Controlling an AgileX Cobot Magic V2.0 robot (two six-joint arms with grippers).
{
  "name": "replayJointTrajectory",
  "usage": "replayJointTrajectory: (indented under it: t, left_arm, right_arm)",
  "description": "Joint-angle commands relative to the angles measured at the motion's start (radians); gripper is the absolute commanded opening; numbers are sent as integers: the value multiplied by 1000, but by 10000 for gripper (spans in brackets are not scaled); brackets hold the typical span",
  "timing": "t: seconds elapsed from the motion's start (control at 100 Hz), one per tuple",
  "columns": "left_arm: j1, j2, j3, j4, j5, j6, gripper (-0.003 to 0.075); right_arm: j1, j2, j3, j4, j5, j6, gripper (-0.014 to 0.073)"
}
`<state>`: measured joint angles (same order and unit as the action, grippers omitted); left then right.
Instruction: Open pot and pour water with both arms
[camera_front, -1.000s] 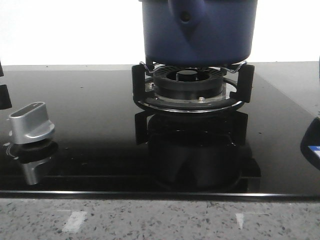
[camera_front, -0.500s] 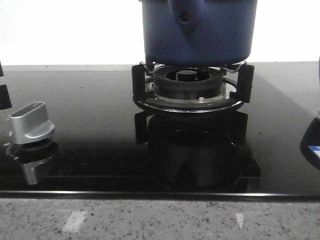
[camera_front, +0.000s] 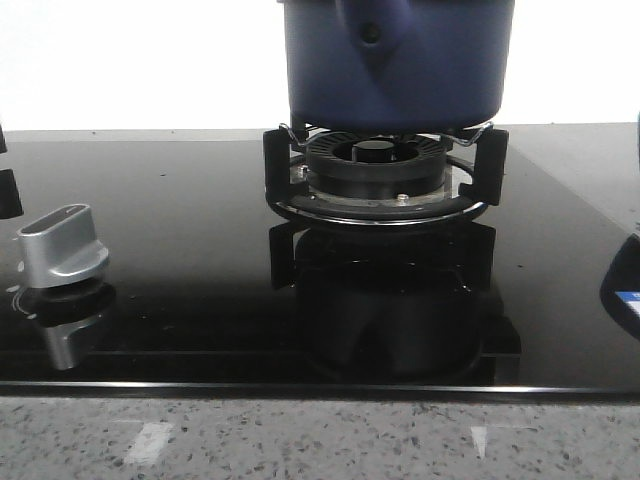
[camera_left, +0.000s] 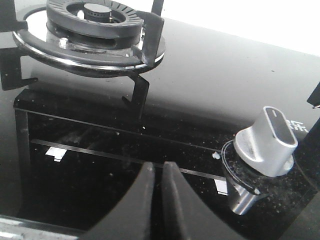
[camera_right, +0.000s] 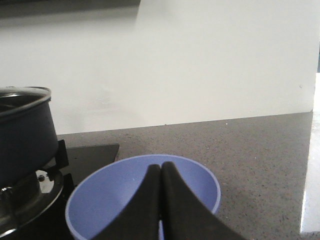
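The dark navy-blue pot (camera_front: 400, 60) sits on the burner grate (camera_front: 380, 175) at the back middle of the black glass hob, its handle mount and round hole (camera_front: 371, 33) facing me. Its top is cut off in the front view. In the right wrist view the pot (camera_right: 25, 135) shows a metal rim (camera_right: 25, 92) on top. My left gripper (camera_left: 157, 167) is shut and empty, low over the hob's front near the knob. My right gripper (camera_right: 161, 167) is shut and empty, above a light blue bowl (camera_right: 115, 200). The pot is out of the left wrist view.
A silver knob (camera_front: 62, 245) stands on the hob at the front left; it also shows in the left wrist view (camera_left: 267, 145). The bowl's blue curved edge (camera_front: 625, 290) shows at the right border. A speckled stone counter (camera_front: 320, 440) surrounds the hob, and a white wall stands behind.
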<state>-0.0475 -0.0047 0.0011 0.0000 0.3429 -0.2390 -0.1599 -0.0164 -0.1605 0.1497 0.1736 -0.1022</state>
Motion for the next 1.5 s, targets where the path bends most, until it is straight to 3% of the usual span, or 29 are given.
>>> replayJointTrajectory:
  t: [0.0,0.27,0.55,1.49]
  left_arm:
    - [4,-25,30,-6,-23,1,-20]
    - [4,-25,30,-6,-23,1,-20]
    - [4,-25,30,-6,-23,1,-20]
    - [4,-25,30,-6,-23,1,-20]
  right_arm:
    - [-5,-5,58,-8,-152,-10,-74]
    - [-5,-12,197,-8,-153,-10,-74]
    - [-5,-12,197,-6,149,-10,-74]
    - [-5,-12,197,-6,144,-10,-74]
